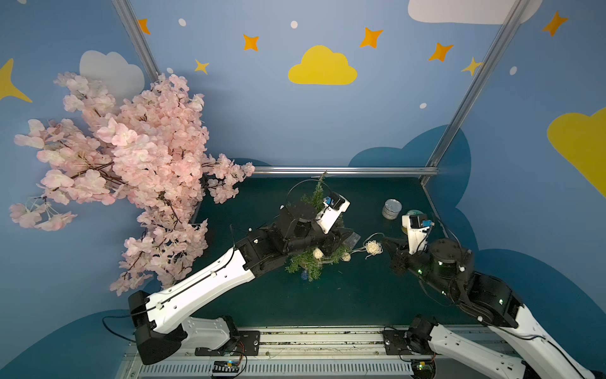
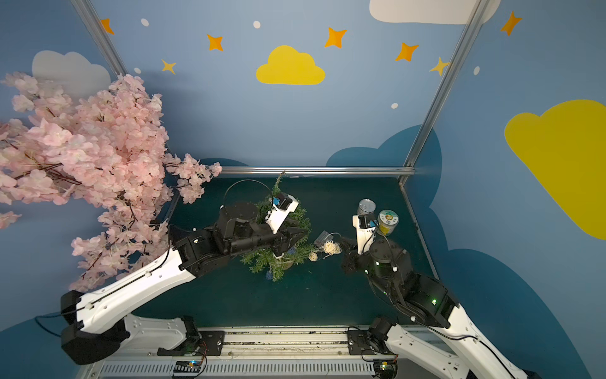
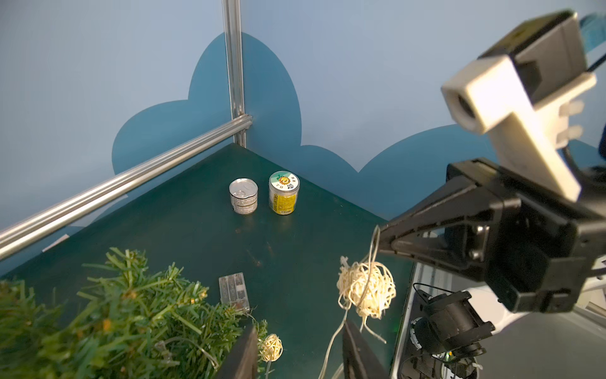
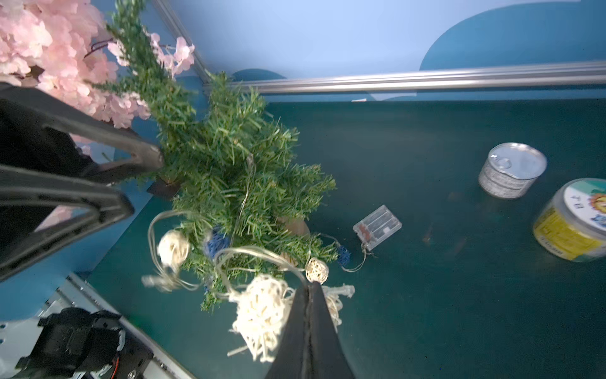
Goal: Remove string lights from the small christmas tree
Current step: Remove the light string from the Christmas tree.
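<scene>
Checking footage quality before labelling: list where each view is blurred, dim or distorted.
Both top views: frame posts splay outward, table dim under bright walls. Left wrist: silver can sharp, right arm's camera soft. Right wrist: string lights at the shut right hand smeared, battery box fairly crisp.

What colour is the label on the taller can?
Yellow label, best seen in the left wrist view.

green small christmas tree (image 4: 229,147), cream-balled string lights (image 4: 259,308) trailing off lower branches
</scene>
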Motion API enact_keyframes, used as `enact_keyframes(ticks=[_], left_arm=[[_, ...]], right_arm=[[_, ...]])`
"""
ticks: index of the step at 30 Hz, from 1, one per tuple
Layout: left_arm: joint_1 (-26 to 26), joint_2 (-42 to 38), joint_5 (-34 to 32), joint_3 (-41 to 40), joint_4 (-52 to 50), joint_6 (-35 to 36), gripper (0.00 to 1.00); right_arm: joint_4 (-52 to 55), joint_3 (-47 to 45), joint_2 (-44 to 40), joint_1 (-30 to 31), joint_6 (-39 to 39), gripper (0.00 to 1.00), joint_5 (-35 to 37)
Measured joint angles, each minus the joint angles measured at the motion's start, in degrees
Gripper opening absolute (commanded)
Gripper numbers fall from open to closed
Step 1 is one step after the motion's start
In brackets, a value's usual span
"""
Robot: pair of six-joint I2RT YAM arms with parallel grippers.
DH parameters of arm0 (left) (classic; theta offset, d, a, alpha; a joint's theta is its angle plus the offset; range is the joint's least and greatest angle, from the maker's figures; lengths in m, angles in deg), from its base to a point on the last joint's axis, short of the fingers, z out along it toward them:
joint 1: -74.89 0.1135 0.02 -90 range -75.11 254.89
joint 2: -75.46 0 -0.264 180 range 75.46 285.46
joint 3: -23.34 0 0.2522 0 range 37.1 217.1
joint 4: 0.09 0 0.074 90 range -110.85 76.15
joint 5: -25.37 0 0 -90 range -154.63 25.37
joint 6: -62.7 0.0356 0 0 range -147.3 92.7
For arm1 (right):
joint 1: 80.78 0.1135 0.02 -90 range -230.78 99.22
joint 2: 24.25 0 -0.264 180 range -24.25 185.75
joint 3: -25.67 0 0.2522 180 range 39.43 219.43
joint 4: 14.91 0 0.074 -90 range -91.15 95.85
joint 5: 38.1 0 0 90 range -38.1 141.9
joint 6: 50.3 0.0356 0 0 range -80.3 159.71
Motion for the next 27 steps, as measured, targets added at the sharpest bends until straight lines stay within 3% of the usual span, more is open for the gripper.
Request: enact_keyframes(ticks=[5, 9, 12, 22, 27], left_arm=[[-0.2, 1.5, 0.2, 2.4, 1.4, 0.1, 0.64], [-0.3, 2.6, 0.1, 3.1, 2.1, 0.4, 0.88], [-0.3, 2.7, -1.2, 3.1, 2.0, 0.7, 0.99], [-0.3, -7.4, -10.9, 0.3, 1.2, 1.8, 0.99], [-0.3, -13.0, -18.0, 0.0, -1.8, 2.7, 0.99]], right_arm=[[0.0, 5.5, 3.6, -6.2, -2.9, 0.0, -2.8], [-0.6, 9.1, 6.8, -12.4, -4.6, 0.0, -6.8], [-1.6, 11.1, 9.5, -18.2, -5.2, 0.0, -11.1], [-6.5, 15.8, 20.0, -37.9, -3.8, 0.0, -24.6], [-10.0, 21.5, 28.2, -42.6, -2.5, 0.0, -29.2]])
